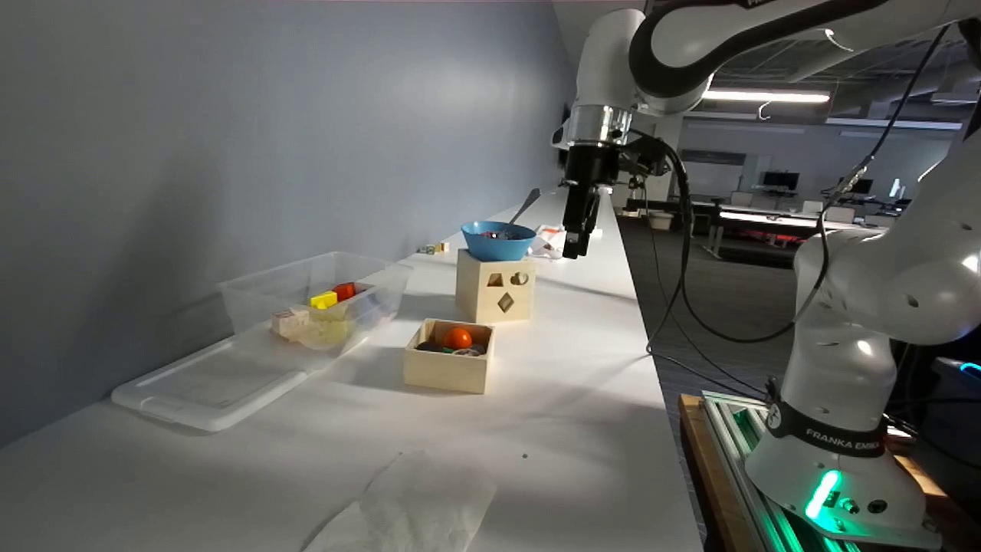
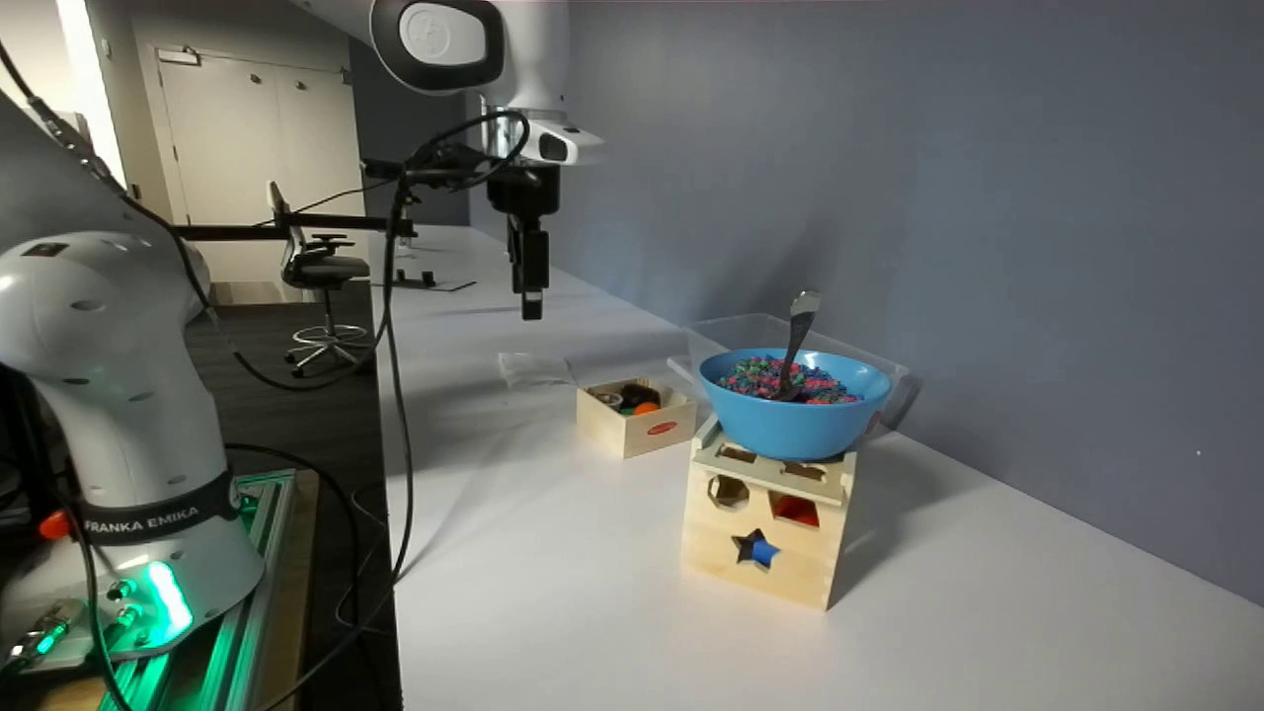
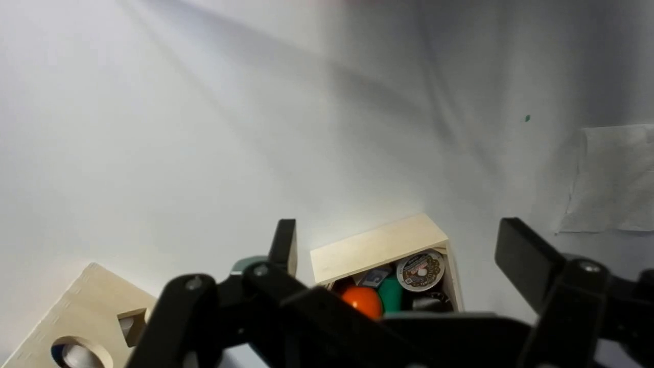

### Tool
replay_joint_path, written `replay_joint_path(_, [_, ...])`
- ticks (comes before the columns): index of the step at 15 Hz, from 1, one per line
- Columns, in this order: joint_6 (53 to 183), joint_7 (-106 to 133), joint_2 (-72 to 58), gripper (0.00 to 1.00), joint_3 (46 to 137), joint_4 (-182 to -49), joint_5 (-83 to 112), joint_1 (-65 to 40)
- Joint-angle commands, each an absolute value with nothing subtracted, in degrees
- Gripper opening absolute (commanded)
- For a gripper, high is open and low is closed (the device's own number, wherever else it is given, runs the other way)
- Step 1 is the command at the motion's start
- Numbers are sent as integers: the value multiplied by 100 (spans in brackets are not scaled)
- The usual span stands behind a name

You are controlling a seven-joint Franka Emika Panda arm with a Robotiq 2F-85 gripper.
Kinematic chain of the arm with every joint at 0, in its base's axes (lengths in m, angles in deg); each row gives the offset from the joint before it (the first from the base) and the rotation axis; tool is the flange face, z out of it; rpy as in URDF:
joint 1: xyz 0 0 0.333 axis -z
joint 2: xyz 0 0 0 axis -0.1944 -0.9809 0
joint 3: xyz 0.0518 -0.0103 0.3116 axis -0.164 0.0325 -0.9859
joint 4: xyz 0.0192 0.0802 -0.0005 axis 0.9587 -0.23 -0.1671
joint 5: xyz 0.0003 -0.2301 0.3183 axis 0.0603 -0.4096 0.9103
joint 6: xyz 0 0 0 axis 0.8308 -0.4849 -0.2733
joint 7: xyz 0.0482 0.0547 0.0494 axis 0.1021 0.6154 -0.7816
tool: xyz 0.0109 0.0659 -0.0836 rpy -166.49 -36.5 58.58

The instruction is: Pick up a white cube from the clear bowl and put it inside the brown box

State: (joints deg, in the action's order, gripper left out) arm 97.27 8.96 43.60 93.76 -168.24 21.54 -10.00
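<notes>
The clear bowl (image 1: 249, 303), a transparent tub, stands by the wall in an exterior view. In it lie a yellow block, a red block and a pale block (image 1: 290, 323), seen through the wall; it may be the white cube. The tub is mostly hidden behind the blue bowl in an exterior view (image 2: 736, 334). The brown box (image 1: 444, 373) is low and tan, with an orange ball and other items inside. It also shows in the wrist view (image 3: 378, 248). My gripper (image 1: 576, 244) is open and empty, high above the table; the box appears between its fingers, well below (image 3: 398, 230).
A taller wooden carton with shaped holes (image 1: 494, 291) carries a blue bowl (image 1: 498, 245) with a spoon sticking up. A flat clear tray (image 1: 214, 383) lies against the tub. A white tissue (image 1: 418, 502) and a crumpled wrapper (image 1: 548, 244) lie on the table. A wall runs behind.
</notes>
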Motion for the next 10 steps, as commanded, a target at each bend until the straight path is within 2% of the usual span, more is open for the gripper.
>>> replay_joint_path(1, [9860,842,4198,100,9295,-16607,2026,-827])
replay_joint_path(7, [10500,980,3242,100,9068,-15410,595,-409])
replay_joint_path(10, [10589,1509,2694,100,8993,-14575,616,-392])
